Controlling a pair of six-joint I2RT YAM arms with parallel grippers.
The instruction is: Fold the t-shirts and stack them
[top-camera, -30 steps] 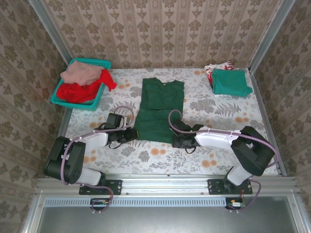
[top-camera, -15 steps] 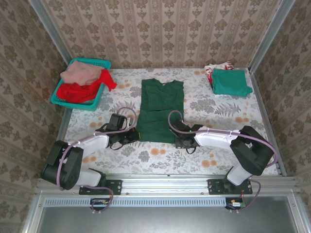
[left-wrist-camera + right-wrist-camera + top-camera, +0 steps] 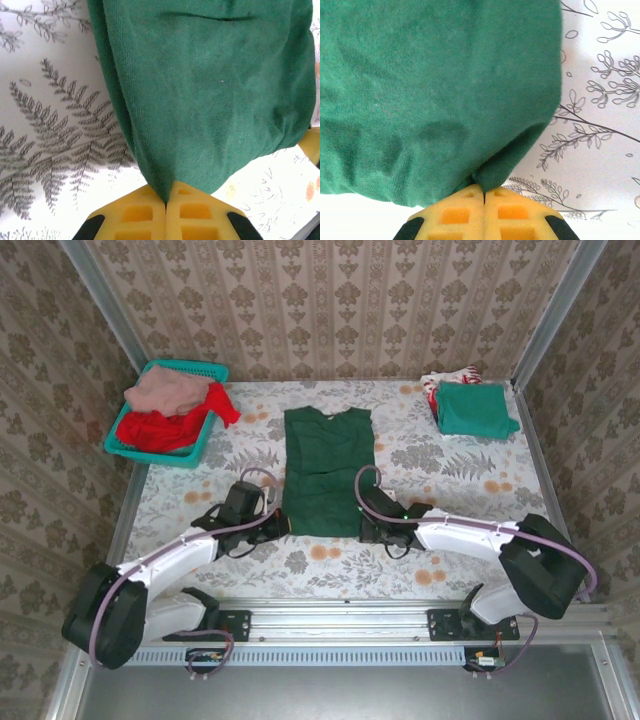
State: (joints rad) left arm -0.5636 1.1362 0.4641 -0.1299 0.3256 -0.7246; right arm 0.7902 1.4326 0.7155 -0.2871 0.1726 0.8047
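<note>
Left fingers (image 3: 145, 216), right fingers (image 3: 512, 215) tight on one dark green t-shirt (image 3: 325, 465); two basket tees (image 3: 160, 430), two stacked tees (image 3: 475, 408).

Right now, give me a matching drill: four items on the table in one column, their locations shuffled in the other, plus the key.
1. dark green t-shirt
2. teal basket
3. teal-green t-shirt
4. pink t-shirt

A. far right corner, folded
B. far left corner, holding clothes
C. centre, sides folded in
D. in the basket, on top of the red t-shirt

Pairs: 1-C, 2-B, 3-A, 4-D
</note>
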